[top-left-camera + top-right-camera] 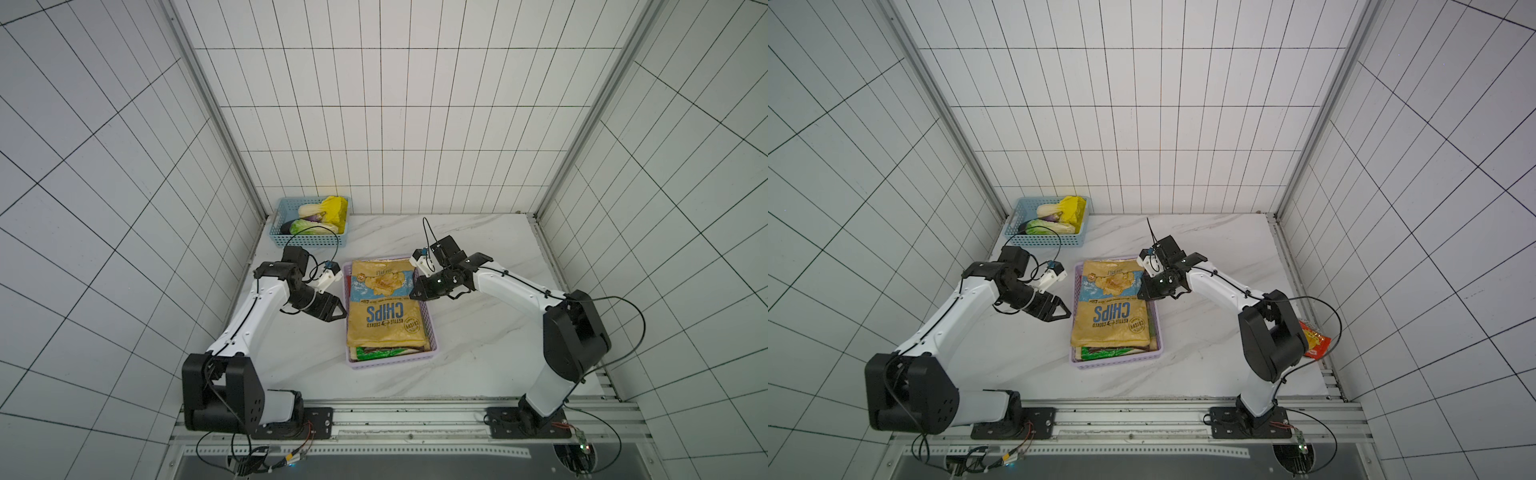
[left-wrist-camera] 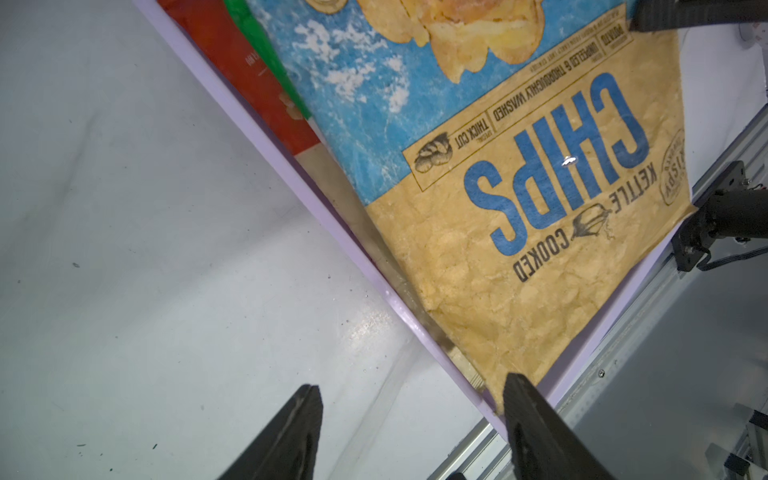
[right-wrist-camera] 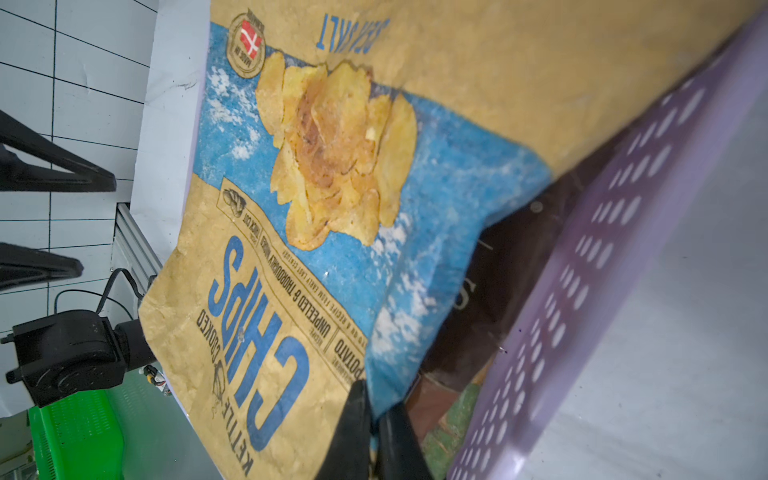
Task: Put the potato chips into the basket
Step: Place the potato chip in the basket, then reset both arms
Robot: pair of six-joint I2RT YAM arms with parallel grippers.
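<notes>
The lilac basket [image 1: 390, 363] [image 1: 1113, 365] sits mid-table with a stack of potato chips bags in it. On top lies a tan and blue "CHIPS" bag [image 1: 384, 307] [image 3: 332, 208]. A green bag's edge [image 1: 378, 352] peeks out at the near end, and a brown bag [image 3: 498, 270] lies under the top one. My right gripper [image 1: 415, 293] [image 3: 376, 401] is shut on the top bag's right edge, which is lifted slightly. My left gripper [image 1: 338, 313] [image 2: 413, 384] stands open just outside the basket's left wall, with nothing between its fingers. One more orange-red bag [image 1: 1315, 338] lies at the table's right edge.
A blue lattice basket [image 1: 309, 241] with vegetables stands in the back left corner. Tiled walls close in the table on three sides. A metal rail [image 1: 415, 415] with both arm bases runs along the front edge.
</notes>
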